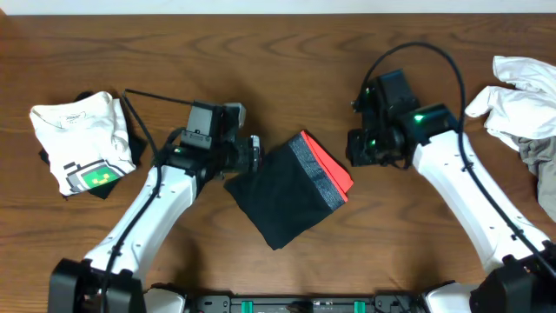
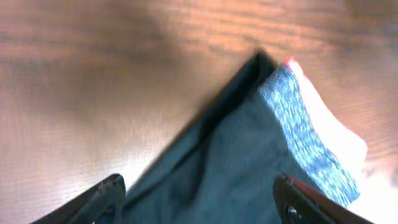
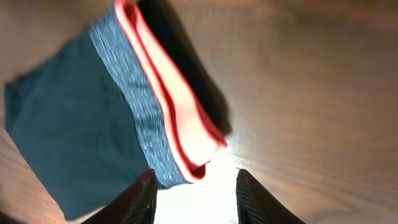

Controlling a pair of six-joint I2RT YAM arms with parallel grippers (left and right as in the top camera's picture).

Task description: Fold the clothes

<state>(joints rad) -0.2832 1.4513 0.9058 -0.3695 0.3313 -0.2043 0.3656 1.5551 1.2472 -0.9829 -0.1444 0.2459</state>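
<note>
Trousers [image 1: 282,196] lie folded square on the table [image 1: 261,52], red-and-grey waistband [image 1: 320,176] on their right edge. Left gripper [image 2: 199,205] hangs spread wide over their left corner, gripping nothing; right gripper [image 3: 196,193] hovers parted, empty, just beyond the waistband.

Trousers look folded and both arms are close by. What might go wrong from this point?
1. The left gripper sits at a corner of the folded trousers with its jaws open. Its wrist view shows fabric lying between them, so pulling away low might snag the cloth and open the fold.
2. The right gripper, also open, is beside the end of the waistband, where the red layers bulge loosely. A brush there could shift them.
</note>
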